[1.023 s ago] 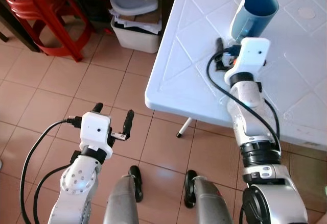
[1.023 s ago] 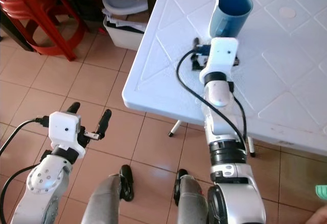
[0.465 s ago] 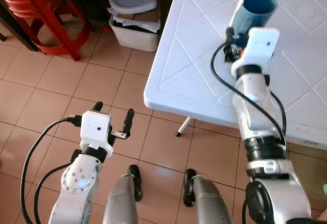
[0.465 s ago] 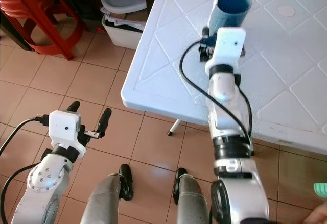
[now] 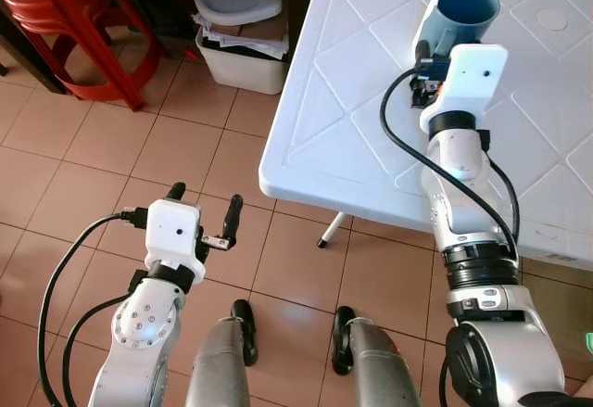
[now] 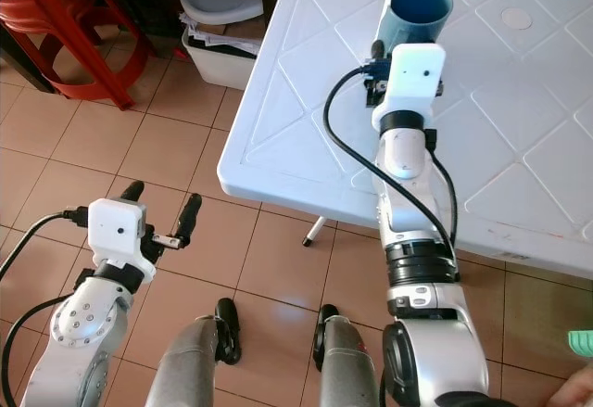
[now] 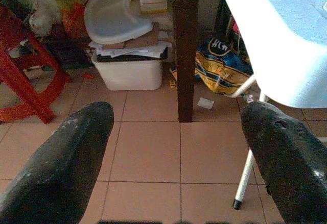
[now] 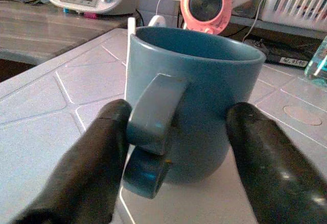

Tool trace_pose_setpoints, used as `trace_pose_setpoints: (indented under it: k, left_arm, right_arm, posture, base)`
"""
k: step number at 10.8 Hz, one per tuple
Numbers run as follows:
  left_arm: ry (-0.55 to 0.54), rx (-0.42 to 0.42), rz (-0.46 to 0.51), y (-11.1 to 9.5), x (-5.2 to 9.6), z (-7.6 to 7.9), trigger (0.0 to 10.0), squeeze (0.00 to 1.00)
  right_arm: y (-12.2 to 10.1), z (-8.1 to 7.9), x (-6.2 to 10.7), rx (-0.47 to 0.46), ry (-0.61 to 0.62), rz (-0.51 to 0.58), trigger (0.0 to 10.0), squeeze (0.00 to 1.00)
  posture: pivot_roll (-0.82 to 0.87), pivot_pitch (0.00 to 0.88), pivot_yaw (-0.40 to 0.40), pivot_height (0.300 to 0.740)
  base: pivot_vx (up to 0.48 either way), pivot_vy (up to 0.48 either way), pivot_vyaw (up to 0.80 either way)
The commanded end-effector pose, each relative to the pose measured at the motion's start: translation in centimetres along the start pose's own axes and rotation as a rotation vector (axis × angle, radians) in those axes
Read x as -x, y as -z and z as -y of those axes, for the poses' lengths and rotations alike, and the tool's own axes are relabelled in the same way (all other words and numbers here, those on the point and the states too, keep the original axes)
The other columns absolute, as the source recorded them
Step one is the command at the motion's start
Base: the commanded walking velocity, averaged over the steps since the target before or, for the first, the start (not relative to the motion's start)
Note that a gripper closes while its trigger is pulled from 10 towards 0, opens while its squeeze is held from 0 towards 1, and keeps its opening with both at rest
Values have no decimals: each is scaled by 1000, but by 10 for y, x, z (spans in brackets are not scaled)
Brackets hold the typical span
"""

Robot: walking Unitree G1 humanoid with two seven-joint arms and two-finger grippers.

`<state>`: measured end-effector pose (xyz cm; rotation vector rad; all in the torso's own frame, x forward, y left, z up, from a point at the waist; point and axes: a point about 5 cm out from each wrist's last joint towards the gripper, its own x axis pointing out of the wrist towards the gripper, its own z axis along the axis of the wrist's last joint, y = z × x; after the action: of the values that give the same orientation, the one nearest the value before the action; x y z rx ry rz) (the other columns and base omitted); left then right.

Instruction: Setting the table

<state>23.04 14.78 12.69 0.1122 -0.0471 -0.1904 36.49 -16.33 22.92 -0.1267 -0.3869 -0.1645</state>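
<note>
The blue mug (image 8: 196, 106) now stands nearly upright on the white bench (image 5: 343, 101), in the same place as a second ago. The right hand (image 8: 176, 147) now straddles it, fingers loosely touching body and handle, so a grasp looks close. The left hand (image 5: 204, 217) hangs open beside the bench.

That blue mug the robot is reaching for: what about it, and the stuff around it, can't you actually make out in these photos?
- Blue mug: its base, hidden in the right wrist view by the right gripper and its own body.
- Mug's lower half: covered in the head views by the white wrist block.
- Mug's inside: too shadowed to tell if empty.
- White table: cut off by the frame edge.
- Left gripper: idle over the floor.
</note>
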Motion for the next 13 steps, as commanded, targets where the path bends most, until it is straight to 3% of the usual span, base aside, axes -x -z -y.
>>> trace_pose_setpoints:
  k: [1,13]
  left_arm:
    - [-5,1,-25,5,3,-2,10000,0]
    - [11,30,17,-1,-8,4,10000,0]
  right_arm:
    - [0,2,-1,7,10,5,0,0]
    - [15,7,7,-15,6,-45,0,0]
  posture:
    - [72,366,29,740]
    - [51,336,15,740]
  base:
    - [0,0,0]
    - [0,0,0]
